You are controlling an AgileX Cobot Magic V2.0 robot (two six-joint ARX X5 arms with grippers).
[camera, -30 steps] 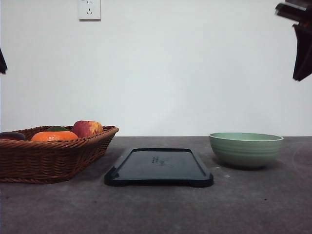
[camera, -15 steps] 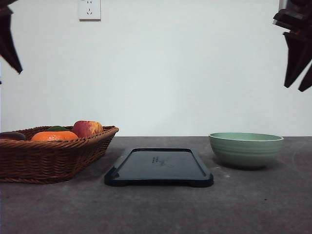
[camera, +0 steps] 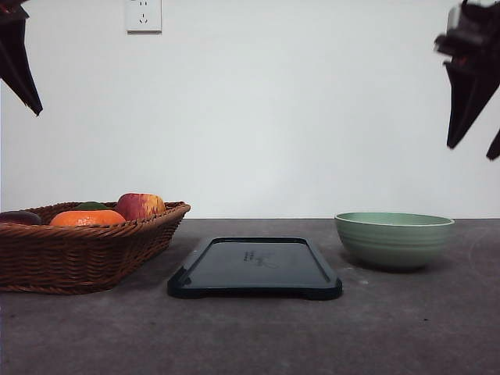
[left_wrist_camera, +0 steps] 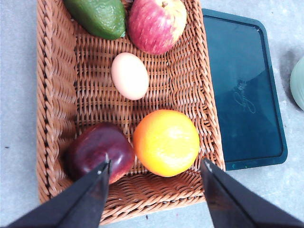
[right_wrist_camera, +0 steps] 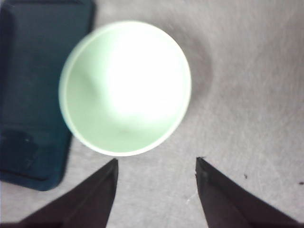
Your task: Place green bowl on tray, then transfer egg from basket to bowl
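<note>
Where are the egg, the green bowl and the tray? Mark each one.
egg [left_wrist_camera: 129, 76]: left wrist view, middle of its shell.
green bowl [camera: 394, 244]: front view, ridged outer wall.
tray [camera: 254, 266]: front view, bare flat floor by the print.

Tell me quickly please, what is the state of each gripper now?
Left gripper: jaws open, holding nothing, above the basket.
Right gripper: jaws open, holding nothing, above the green bowl.
</note>
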